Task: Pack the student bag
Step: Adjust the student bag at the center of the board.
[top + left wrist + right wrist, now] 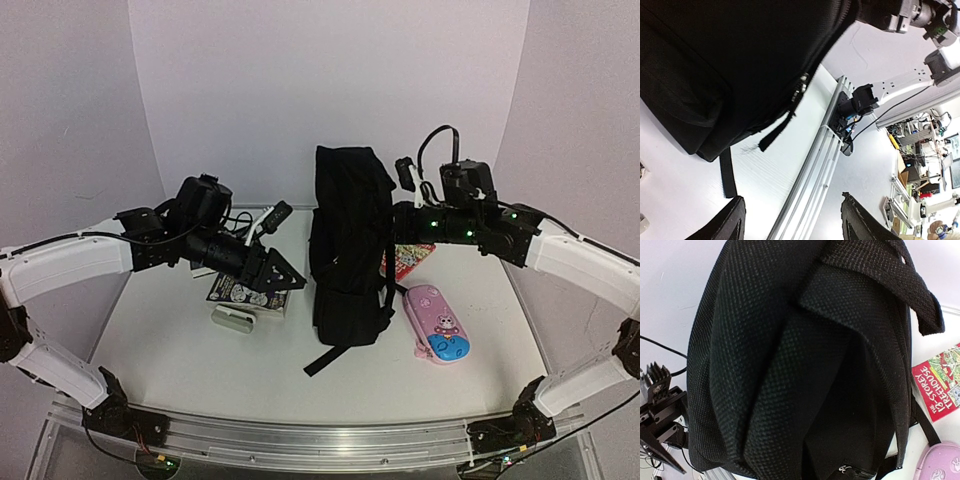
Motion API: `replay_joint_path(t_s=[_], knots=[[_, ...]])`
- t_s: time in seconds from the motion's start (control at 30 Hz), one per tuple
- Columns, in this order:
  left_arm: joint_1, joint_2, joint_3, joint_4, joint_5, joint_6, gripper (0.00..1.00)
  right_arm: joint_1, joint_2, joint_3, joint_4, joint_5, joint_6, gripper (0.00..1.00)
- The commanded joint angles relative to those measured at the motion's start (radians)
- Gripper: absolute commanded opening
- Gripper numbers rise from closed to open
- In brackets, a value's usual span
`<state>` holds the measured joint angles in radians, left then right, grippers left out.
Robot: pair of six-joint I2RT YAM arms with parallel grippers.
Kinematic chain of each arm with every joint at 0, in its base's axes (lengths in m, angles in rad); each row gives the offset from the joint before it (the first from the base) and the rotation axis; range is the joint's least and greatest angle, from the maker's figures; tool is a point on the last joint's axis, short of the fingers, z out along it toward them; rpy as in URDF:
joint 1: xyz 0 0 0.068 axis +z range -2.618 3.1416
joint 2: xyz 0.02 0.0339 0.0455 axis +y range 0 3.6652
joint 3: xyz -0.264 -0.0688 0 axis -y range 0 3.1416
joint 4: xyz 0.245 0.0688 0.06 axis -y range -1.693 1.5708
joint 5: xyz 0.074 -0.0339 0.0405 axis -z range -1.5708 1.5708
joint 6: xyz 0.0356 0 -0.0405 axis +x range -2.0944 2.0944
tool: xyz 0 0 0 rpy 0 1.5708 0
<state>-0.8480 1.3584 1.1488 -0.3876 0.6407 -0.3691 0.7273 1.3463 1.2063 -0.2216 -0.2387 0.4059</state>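
The student bag swamps the right wrist view, cut off at the top and bottom edges. At that frame's right edge a red book is sliced through; a pink pencil case shows only a corner, lower right. In the top view, right of centre, the right gripper meets the bag's flank, fingertips lost against black fabric, so its spread is unreadable. Left of centre, the left gripper covers part of a booklet, its cover too small to read. The left wrist view's bottom edge crops both fingers.
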Motion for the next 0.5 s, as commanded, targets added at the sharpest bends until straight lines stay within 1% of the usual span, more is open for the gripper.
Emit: replay_joint_path(t_s=[0.0, 0.13, 0.23, 0.4, 0.47], knots=[[0.0, 0.024, 0.041, 0.004, -0.043, 0.034, 0.63, -0.002, 0.011, 0.039, 0.015, -0.034, -0.024, 0.0], [0.0, 0.066, 0.072, 0.025, -0.041, 0.051, 0.61, -0.002, 0.007, 0.037, 0.015, -0.044, -0.021, 0.0], [-0.002, 0.101, 0.104, 0.04, -0.013, 0.052, 0.59, -0.002, 0.006, 0.034, 0.015, -0.044, -0.018, 0.0], [-0.002, 0.139, 0.137, 0.037, 0.012, 0.054, 0.53, -0.003, 0.007, 0.034, 0.016, -0.048, -0.016, 0.0], [-0.002, 0.143, 0.142, 0.044, 0.014, 0.055, 0.52, -0.003, 0.008, 0.035, 0.016, -0.051, -0.017, 0.0]])
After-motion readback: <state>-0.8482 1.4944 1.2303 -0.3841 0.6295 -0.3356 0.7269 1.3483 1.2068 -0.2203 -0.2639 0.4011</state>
